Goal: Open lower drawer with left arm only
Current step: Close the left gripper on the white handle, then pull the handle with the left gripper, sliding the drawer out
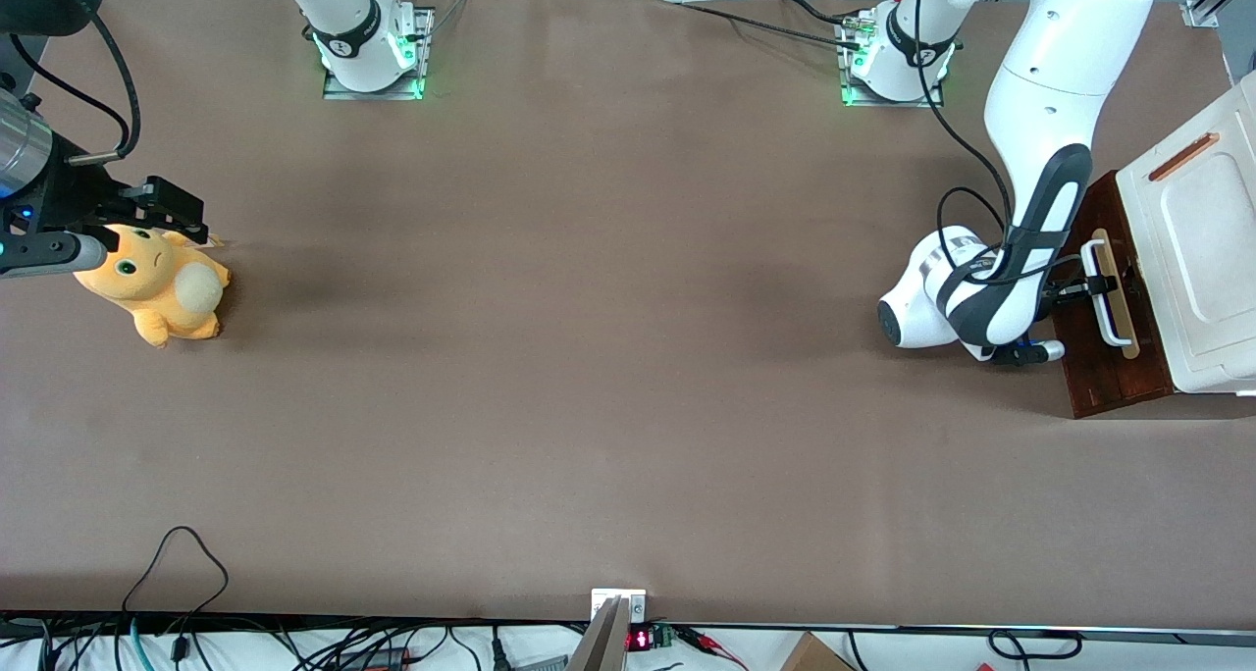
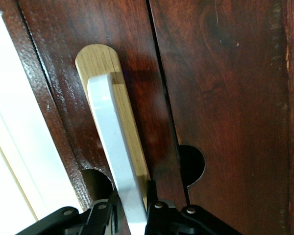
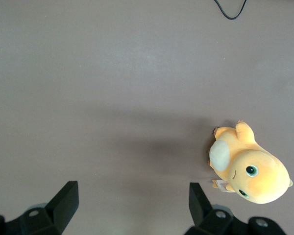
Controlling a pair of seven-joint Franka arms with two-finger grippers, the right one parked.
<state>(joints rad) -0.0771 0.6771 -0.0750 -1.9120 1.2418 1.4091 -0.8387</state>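
My tool [image 2: 132, 215] straddles the white loop handle [image 2: 115, 161], one black finger [image 2: 100, 215] on each side of it. Just past it the pale wood strip [image 2: 105, 68] lies on the lower drawer [image 2: 210, 98] and its dark red-brown front.

a: what's sitting by the cabinet [image 1: 1192, 259]?
b: one lower drawer [image 1: 1114, 362], carrying one white handle [image 1: 1107, 303], with one gripper [image 1: 1097, 285] of one left arm [image 1: 1040, 161] resting at it.
a: anything else?
b: one plush toy [image 1: 157, 283] is lying toward the parked arm's end.
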